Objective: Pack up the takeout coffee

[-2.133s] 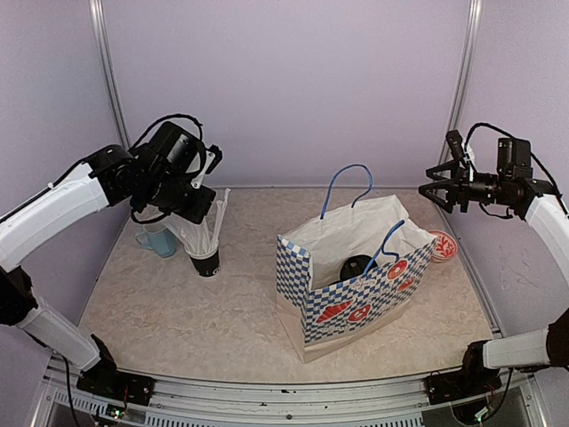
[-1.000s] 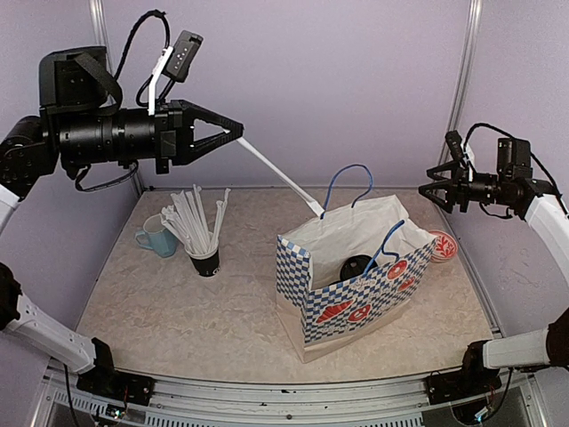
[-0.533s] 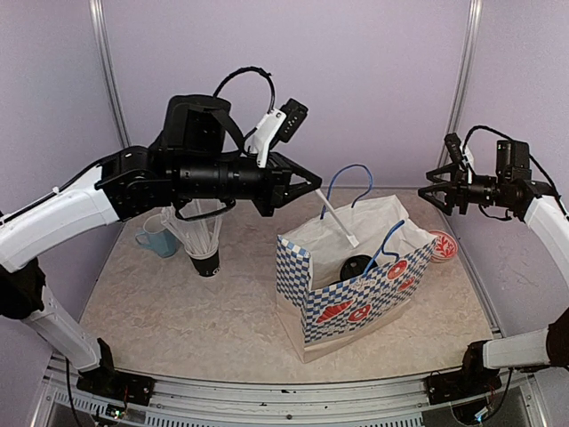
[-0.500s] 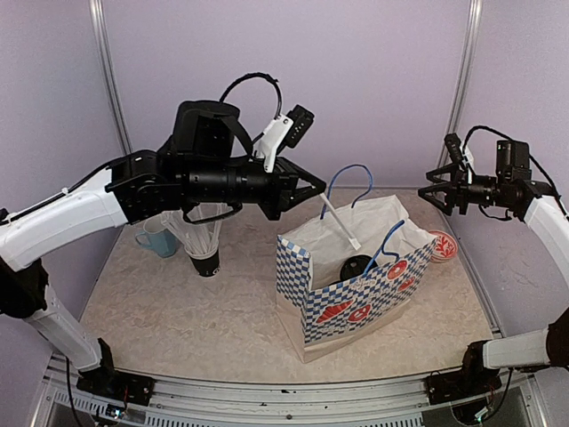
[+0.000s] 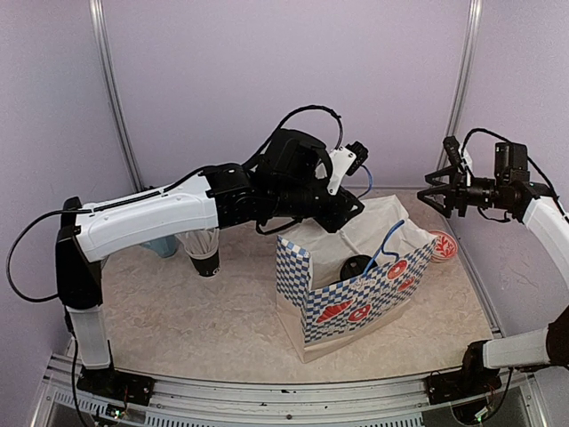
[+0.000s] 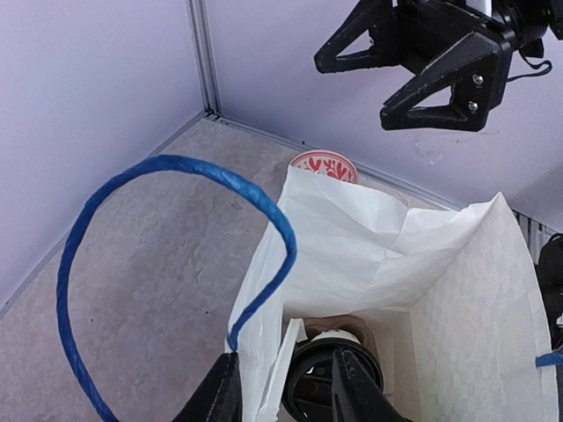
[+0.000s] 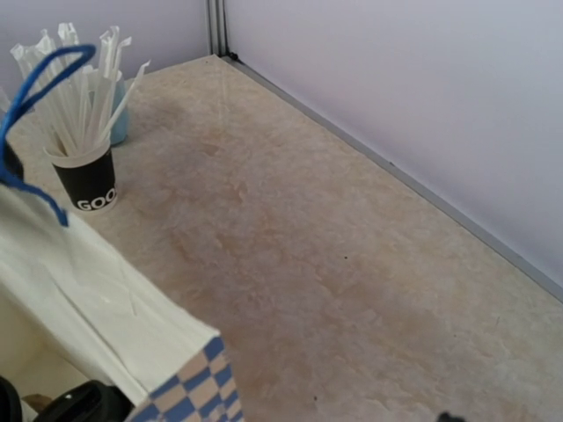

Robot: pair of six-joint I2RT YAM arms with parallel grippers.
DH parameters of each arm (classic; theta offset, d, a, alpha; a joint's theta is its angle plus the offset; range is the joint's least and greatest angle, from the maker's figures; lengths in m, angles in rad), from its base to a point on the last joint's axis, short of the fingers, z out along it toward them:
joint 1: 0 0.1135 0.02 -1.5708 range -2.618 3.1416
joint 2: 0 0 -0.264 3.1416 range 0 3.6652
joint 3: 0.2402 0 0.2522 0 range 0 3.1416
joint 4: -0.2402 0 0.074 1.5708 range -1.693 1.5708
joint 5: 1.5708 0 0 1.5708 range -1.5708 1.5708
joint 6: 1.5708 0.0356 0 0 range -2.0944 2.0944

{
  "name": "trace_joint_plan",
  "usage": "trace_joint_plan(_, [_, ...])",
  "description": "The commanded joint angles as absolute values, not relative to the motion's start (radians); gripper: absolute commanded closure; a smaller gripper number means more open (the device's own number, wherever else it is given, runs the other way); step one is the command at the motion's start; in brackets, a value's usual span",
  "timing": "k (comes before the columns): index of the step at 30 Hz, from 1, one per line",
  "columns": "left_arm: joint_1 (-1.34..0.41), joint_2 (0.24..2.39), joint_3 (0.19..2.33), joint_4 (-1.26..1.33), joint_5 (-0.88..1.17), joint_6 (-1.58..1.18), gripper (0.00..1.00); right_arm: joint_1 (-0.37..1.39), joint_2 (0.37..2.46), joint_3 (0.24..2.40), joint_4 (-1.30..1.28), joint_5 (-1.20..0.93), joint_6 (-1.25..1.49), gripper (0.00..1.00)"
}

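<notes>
One takeout coffee cup stands inside the blue-checked paper bag (image 5: 356, 298); only its black lid (image 5: 358, 265) shows, and it also shows in the left wrist view (image 6: 339, 391). The second cup's black lid shows inside the bag in the right wrist view. My left gripper (image 5: 348, 212) hangs over the bag's open mouth. In the left wrist view it (image 6: 283, 356) is open, with a white wrapped straw (image 6: 288, 365) standing loose between the jaws, beside the lid. My right gripper (image 5: 430, 189) is open and empty, high at the right; it also shows in the left wrist view (image 6: 352, 92).
A black cup of white straws (image 5: 206, 260) and a light-blue mug (image 5: 160, 246) stand at the left, partly behind my left arm. A red-patterned round dish (image 5: 442, 245) lies right of the bag. The bag's blue handles (image 6: 176, 167) stick up.
My left arm lifted a straw from the straw cup, swung right and reached down over the bag. The straw now stands in the bag with the jaws open. The right arm has not moved.
</notes>
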State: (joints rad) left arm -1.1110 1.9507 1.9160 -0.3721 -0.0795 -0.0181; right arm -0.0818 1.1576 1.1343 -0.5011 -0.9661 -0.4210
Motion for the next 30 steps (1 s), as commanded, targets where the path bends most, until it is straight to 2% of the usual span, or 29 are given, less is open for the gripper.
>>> trace_joint_plan(1, [-1.134,1.848,1.919,-0.414,-0.131,-0.003,0.63,-0.09,1.154,1.118,-0.482,-0.991,-0.423,0.26])
trace_joint_plan(6, [-1.132,1.667,1.787,-0.462,-0.286,-0.03,0.57,-0.09,1.158,1.119,-0.483,-0.995,-0.428,0.25])
trace_joint_plan(11, [-1.047,1.516,1.646,-0.599,-0.418,-0.138,0.57,-0.09,1.156,1.118,-0.487,-0.998,-0.433,0.26])
trace_joint_plan(16, [-0.916,1.399,1.491,-0.733,-0.41,-0.25,0.59,-0.09,1.159,1.121,-0.493,-1.001,-0.435,0.26])
trace_joint_plan(21, [-0.875,1.271,1.318,-0.788,-0.41,-0.336,0.55,-0.09,1.161,1.119,-0.494,-1.001,-0.437,0.25])
trace_joint_plan(25, [-0.833,1.231,1.24,-0.833,-0.449,-0.404,0.55,-0.09,1.171,1.122,-0.49,-1.011,-0.432,0.26])
trace_joint_plan(30, [-0.77,1.231,1.174,-0.809,-0.394,-0.387,0.58,-0.09,1.172,1.124,-0.491,-1.015,-0.43,0.26])
